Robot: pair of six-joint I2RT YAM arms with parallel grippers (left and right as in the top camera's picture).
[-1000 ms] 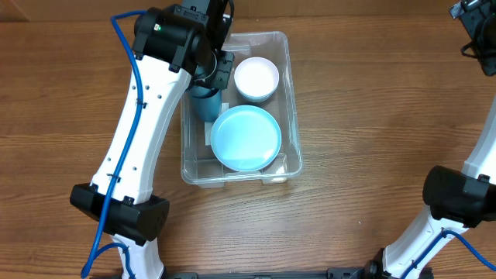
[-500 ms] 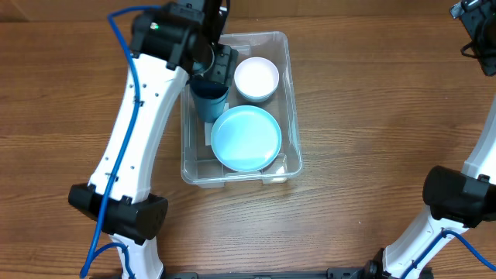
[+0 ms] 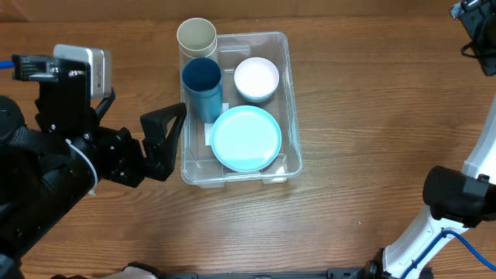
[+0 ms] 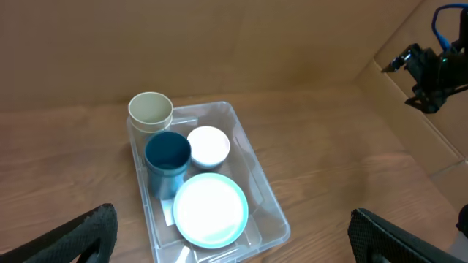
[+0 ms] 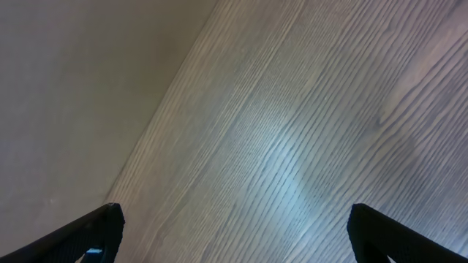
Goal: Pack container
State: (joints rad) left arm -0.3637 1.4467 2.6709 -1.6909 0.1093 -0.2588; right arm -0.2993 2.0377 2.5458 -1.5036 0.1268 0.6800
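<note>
Left arm has pulled off the container [image 3: 291, 101] and is now raised at the left. Left gripper [image 4: 232, 223] spread wide, holding nothing. Container sits mid-table [image 3: 364, 124]. Inside it: blue cup [image 3: 201, 79], white bowl [image 3: 256, 77], pale blue plate [image 3: 246, 138]. Cream cup [image 3: 196, 36] at its far-left corner. Right gripper [image 5: 234, 226] spread, nothing held.
</note>
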